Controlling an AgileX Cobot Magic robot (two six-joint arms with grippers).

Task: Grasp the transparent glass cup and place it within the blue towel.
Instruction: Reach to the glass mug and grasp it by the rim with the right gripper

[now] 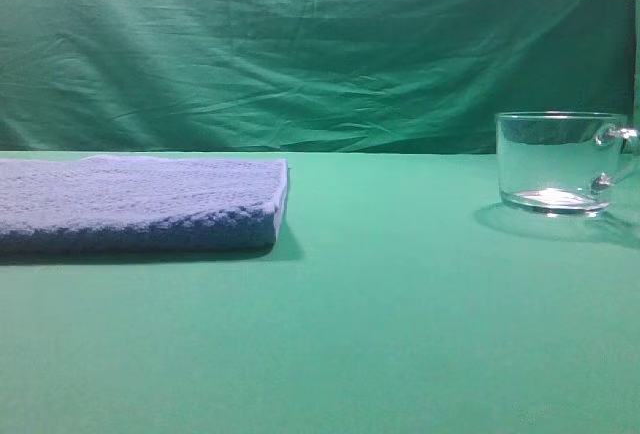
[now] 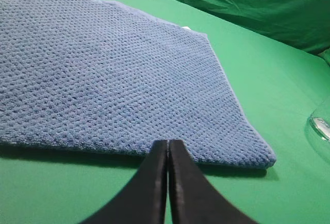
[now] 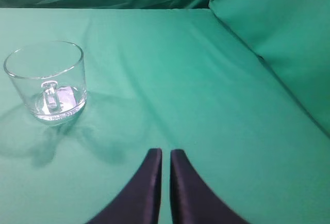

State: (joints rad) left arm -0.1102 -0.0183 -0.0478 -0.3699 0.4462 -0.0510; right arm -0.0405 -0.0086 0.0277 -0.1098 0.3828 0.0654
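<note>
The transparent glass cup stands upright on the green table at the far right, its handle pointing right. In the right wrist view the cup sits at the upper left with its handle toward the camera. My right gripper hovers well short of it and to its right, shut with only a thin slit and nothing held. The blue towel lies flat at the left. My left gripper is shut and empty just off the towel's near edge. A sliver of the cup shows at that view's right edge.
Green cloth covers the table, and a wrinkled green backdrop hangs behind it. A raised green fabric wall borders the table at the right of the right wrist view. Bare green cloth lies between towel and cup.
</note>
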